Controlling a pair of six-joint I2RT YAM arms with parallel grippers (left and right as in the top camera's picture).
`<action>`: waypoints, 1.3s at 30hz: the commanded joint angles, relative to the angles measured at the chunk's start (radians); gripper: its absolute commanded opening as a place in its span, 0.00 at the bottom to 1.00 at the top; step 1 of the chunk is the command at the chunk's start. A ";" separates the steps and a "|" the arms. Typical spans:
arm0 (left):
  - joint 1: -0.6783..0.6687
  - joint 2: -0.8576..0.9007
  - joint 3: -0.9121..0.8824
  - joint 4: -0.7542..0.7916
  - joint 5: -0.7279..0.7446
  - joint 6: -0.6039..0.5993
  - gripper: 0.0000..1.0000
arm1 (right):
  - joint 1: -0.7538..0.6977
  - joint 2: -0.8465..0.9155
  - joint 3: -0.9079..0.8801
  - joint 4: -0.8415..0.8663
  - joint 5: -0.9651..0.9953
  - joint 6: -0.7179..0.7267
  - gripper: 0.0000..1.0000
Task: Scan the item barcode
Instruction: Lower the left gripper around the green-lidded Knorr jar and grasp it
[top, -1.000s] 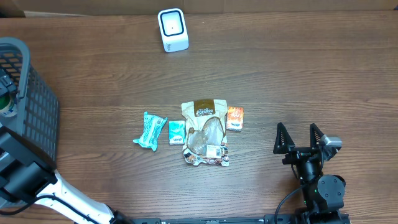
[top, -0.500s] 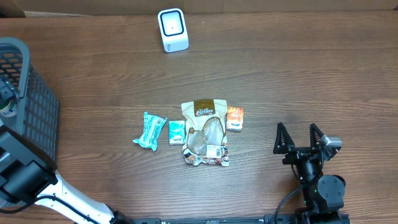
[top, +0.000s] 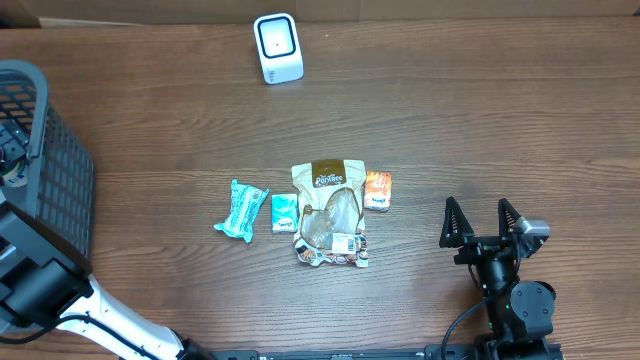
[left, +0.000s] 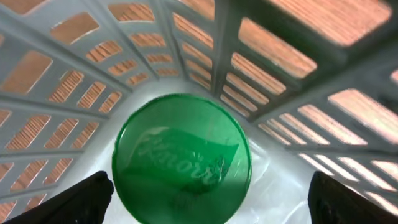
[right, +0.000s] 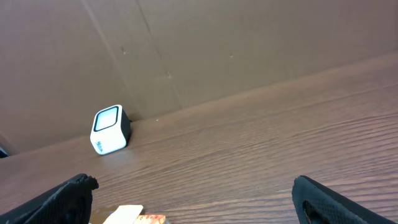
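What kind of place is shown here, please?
Probably a mock shop checkout: a white barcode scanner, a snack pouch and a gray basket on a wooden table.

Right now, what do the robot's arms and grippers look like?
The right arm is black, with a black cable and a small grey block beside the right gripper, whose two fingers taper to points. The left arm has a boxy black link, then a white one. The left gripper shows black, blurred fingers.

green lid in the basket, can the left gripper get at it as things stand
Probably yes: the left gripper hangs open inside the basket right over the green lid, a finger to each side, with nothing between them.
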 joint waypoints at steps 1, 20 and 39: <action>0.000 -0.018 0.005 -0.012 -0.009 0.037 0.87 | -0.002 -0.009 -0.011 0.004 0.003 0.001 1.00; 0.000 0.085 0.003 0.018 -0.112 -0.007 0.86 | -0.002 -0.009 -0.011 0.004 0.003 0.001 1.00; -0.005 0.101 0.048 0.076 -0.074 -0.027 0.70 | -0.002 -0.009 -0.011 0.004 0.003 0.001 1.00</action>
